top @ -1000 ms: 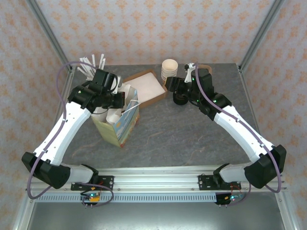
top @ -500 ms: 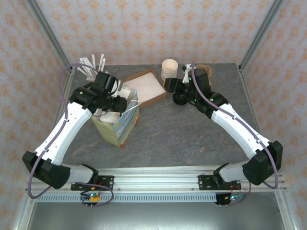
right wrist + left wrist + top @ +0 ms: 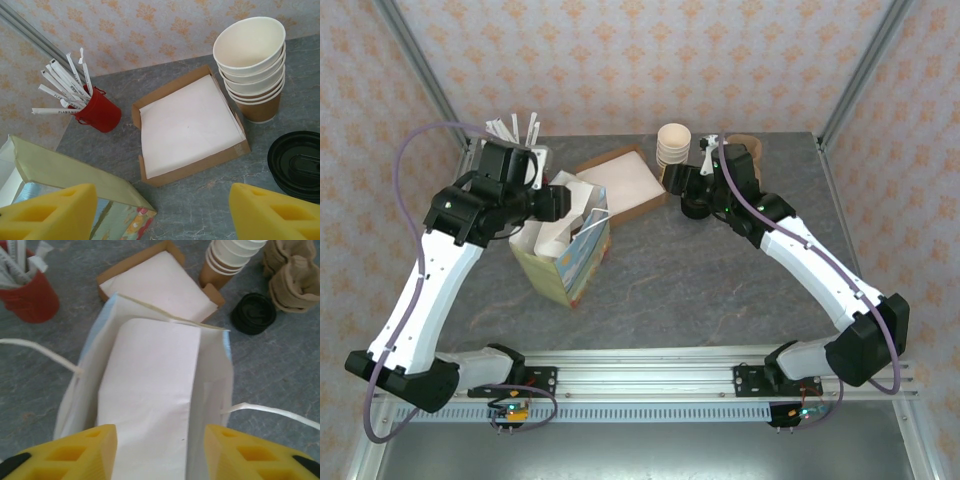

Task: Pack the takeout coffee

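The takeout coffee is out of view. A paper bag with a printed front and white handles stands at the left of the table. My left gripper hovers over its mouth. In the left wrist view the yellow fingers of the left gripper stand apart above the bag's white inner wall and a white paper sheet inside it, with nothing between them. My right gripper hangs open over the table near the black lids, and the right gripper holds nothing.
A cardboard tray of white napkins lies behind the bag. A stack of lidless cream cups and loose black lids sit to its right. A red cup of straws is at the back left, brown pulp carriers at the back right.
My left gripper has opened and drawn back to the left from over the bag. The right gripper barely moved and stayed open.
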You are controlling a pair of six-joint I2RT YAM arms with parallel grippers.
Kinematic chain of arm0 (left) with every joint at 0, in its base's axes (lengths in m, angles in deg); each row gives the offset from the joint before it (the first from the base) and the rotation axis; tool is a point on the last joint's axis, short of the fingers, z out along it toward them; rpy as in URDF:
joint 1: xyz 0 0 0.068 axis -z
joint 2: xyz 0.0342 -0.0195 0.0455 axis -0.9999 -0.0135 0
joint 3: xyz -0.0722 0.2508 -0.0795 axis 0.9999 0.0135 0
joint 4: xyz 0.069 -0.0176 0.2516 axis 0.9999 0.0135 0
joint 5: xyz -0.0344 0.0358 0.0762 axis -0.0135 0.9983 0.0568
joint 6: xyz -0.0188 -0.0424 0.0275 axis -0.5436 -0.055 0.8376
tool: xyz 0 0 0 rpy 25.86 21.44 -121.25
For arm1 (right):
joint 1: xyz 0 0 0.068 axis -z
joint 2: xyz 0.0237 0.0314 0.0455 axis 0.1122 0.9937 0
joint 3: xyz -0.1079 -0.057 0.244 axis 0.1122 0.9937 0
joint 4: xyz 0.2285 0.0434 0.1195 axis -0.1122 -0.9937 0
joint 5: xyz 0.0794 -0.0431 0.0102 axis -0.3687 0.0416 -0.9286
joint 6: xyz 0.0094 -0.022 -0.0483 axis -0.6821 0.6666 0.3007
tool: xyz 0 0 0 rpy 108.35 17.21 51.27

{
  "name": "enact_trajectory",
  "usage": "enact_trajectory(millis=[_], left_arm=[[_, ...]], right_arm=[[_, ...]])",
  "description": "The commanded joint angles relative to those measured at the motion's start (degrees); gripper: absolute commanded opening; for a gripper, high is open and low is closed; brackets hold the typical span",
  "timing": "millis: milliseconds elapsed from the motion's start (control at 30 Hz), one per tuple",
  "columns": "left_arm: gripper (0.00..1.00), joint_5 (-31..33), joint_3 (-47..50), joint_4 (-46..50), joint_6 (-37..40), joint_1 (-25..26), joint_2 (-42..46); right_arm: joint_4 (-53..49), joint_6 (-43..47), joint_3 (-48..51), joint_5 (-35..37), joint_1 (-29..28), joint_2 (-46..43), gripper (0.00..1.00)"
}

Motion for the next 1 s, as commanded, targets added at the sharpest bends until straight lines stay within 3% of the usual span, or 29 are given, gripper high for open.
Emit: enact_trajectory(millis=[0, 300, 567, 800, 967], left_arm=[[0.45, 3.62, 1.65, 4.42, 0.79, -0.65, 2.22], [0.40, -1.93, 12.07, 4.01, 0.95, -0.58, 5.32], [0.40, -0.70, 8.46, 5.44, 3.26, -0.61, 0.84], [0.55, 9.34, 4.37, -2.72, 2.80, -1.01, 6.06], [0.69, 26.71, 10.15, -14.34, -0.01, -1.94, 12.90]], right_arm=[[-0.41, 0.51, -0.44, 1.28, -0.35, -1.05, 0.71], [0.32, 0.36, -0.20, 0.85, -0.35, -0.06, 0.71], [-0.32, 0.63, -0.22, 1.08, -0.35, -0.28, 0.71], [-6.47, 5.10, -0.80, 8.68, -0.34, -4.35, 0.73], [-10.15, 8.76, 1.66, 20.23, -0.27, -9.61, 0.78]])
